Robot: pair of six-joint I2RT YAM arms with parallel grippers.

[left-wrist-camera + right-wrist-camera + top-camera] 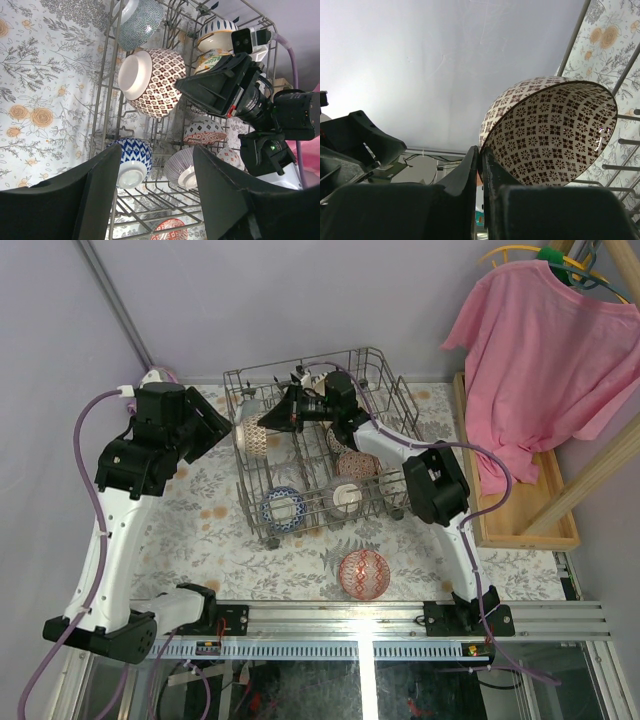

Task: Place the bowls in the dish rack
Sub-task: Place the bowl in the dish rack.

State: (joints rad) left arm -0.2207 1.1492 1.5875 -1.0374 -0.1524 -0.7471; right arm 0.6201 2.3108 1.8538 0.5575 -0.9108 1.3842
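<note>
The brown-patterned bowl (547, 135) is tipped on its side over the far left corner of the dish rack (243, 475), its foot turned toward the rack's left wall. The right gripper (480, 170) is pinched narrow on its rim, one finger inside and one outside. From where I stand I can't quite tell whether the bowl already leans on the tines (620, 167) or hangs just clear of them. To finish this placement well, I'd say the bowl should be eased down until its rim sits between two tines and its weight is plainly on the wire. Only then should the fingers let go, drawing back along the line of the rim so they don't drag it over. Other bowls stand in the nearer rows, among them a blue bowl (283, 507) and a grey striped bowl (345, 497). So the arm has little room to swing on its way out, and straight up looks the safer exit. The left gripper (157, 150) hangs just outside the rack's left wall, fingers spread wide with nothing between them. It looks far enough off not to get in the way. One red bowl (363, 573) sits alone on the flowered table (200, 530) in front of the rack, not yet loaded.
</note>
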